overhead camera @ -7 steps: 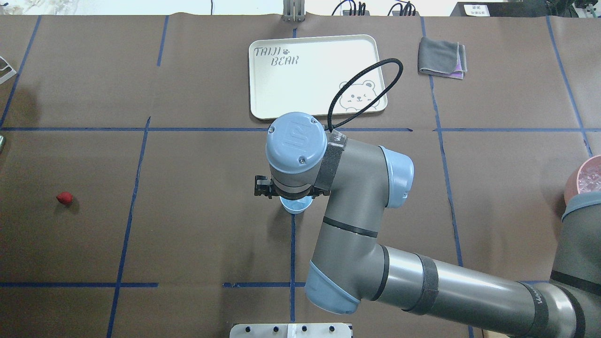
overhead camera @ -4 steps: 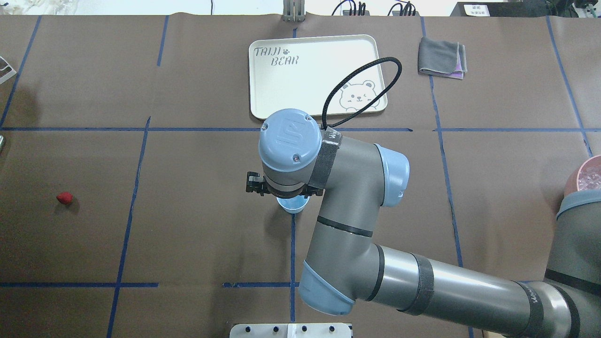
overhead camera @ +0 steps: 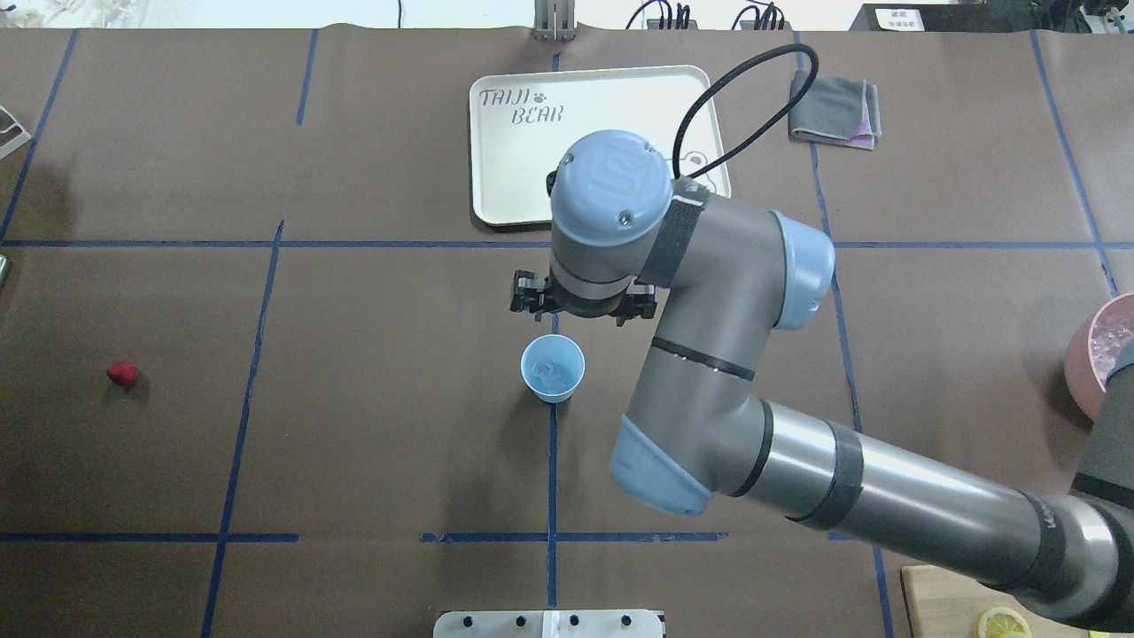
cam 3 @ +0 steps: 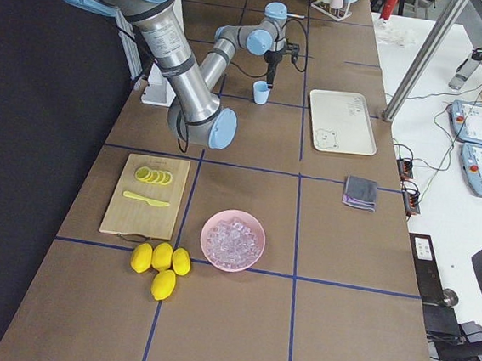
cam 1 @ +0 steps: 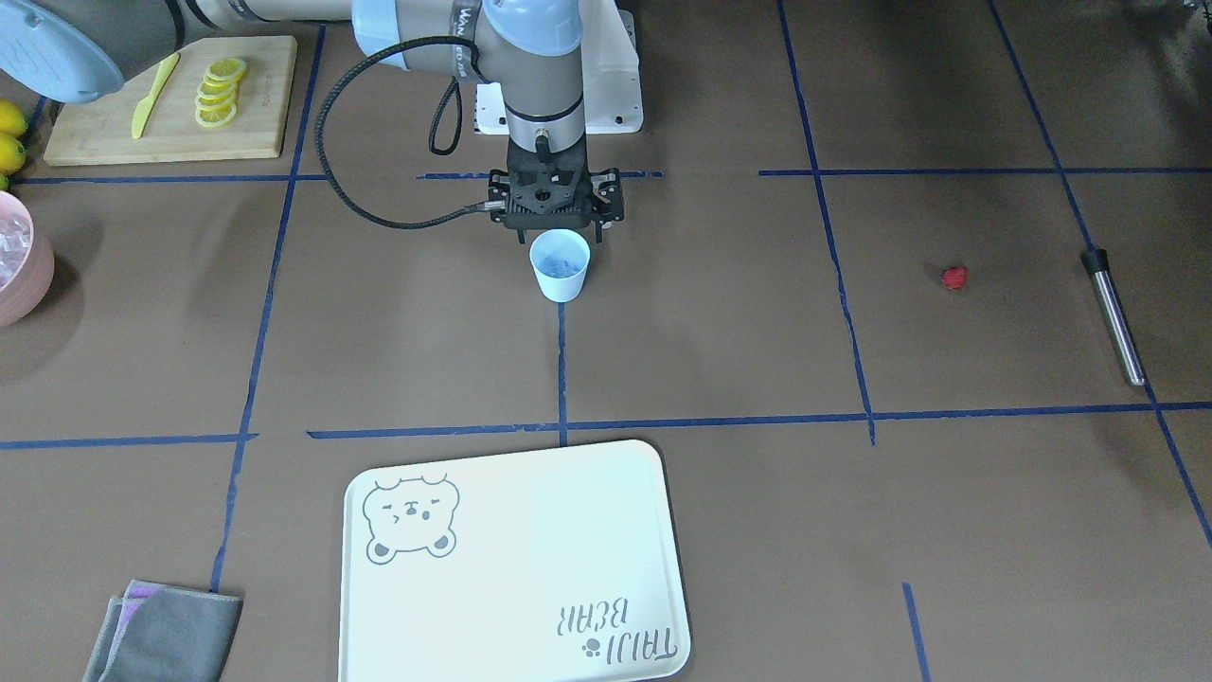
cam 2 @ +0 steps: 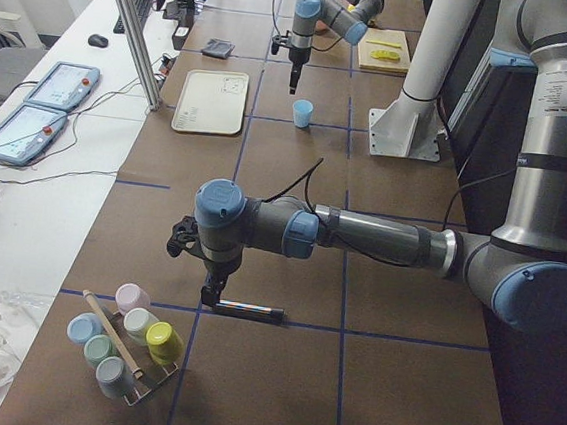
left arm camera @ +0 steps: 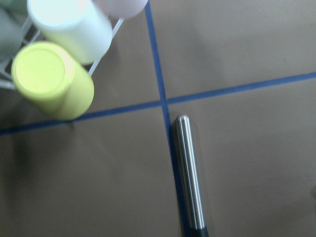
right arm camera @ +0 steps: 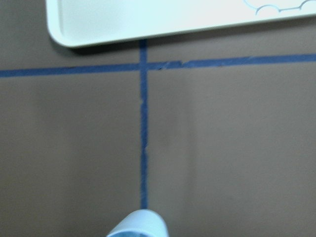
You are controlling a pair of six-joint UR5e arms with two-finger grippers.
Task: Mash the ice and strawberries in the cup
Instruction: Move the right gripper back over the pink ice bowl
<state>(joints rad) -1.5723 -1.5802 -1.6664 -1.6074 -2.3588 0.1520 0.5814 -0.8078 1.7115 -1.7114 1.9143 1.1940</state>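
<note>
The light-blue cup [overhead camera: 553,369] [cam 1: 560,267] stands upright on the table's middle line, with a pale lump of ice [overhead camera: 551,365] in its bottom. More ice fills the pink bowl [cam 3: 232,239] at the far right. The strawberry [overhead camera: 122,374] [cam 1: 954,277] lies alone on the left of the mat. My right gripper [cam 1: 558,236] hangs open just above and beside the cup, holding nothing. My left gripper [cam 2: 213,294] hovers over a steel rod [left arm camera: 190,173]; I cannot tell whether it is open or closed.
A white bear tray [overhead camera: 532,133] lies beyond the cup, a folded grey cloth [overhead camera: 833,108] to its right. A cutting board [cam 1: 170,99] with lemon slices and whole lemons [cam 3: 160,262] sit near the robot's right. A rack of coloured cups [cam 2: 125,343] stands by the rod.
My right arm has swung from directly over the cup toward the tray and to the right, uncovering the cup. The cup and strawberry have not moved.
</note>
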